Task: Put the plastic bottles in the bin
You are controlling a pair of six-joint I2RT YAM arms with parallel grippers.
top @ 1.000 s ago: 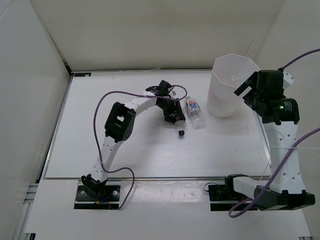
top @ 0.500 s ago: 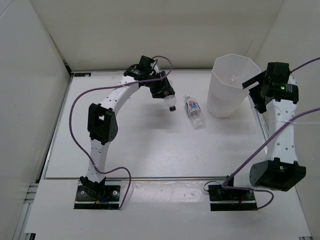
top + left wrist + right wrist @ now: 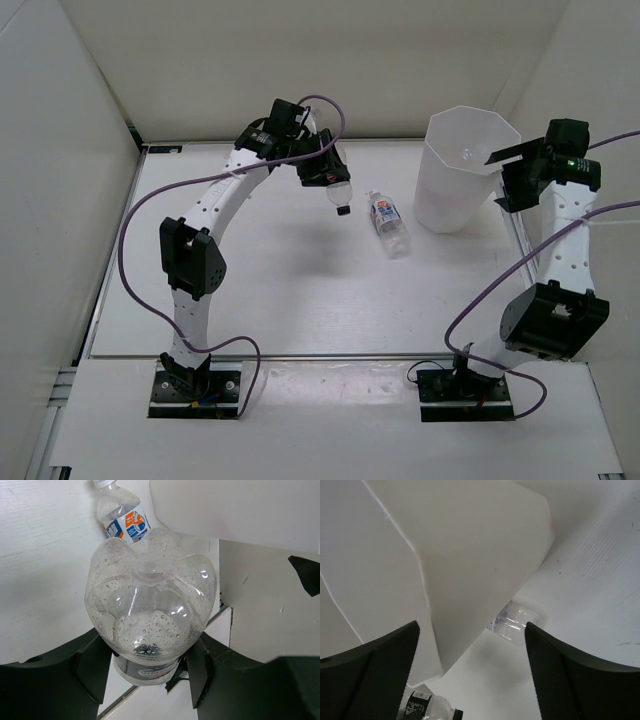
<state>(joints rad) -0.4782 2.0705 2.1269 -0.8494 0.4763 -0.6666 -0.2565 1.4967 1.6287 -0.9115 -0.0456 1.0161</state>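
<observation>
Top external view: the left arm climbs from its base, well to the near left of the bin, arches toward the far wall and bends its wrist down and toward the bin. The left gripper is closed around a black-capped bottle, which hangs cap-down above the table, left of the bin. A white-capped bottle with a white, orange and blue label lies on its side between that bottle and the bin, just beside the bin's base. The right arm stands folded at the bin's right, and the right gripper sits at rim height against that side. The table's right edge runs just to the right of the bin; bare tabletop spreads to its near left. Left wrist view: 2 dark fingers clamp the clear bottle low on its body, its 5-lobed, droplet-beaded base facing the lens. The labelled bottle lies beyond it, with the bin's pale wall to the upper right. Right wrist view: the 2 fingers are spread wide with the bin's rim between them, facing the bin's faceted wall. The lying bottle's clear base peeks past the bin's foot.
</observation>
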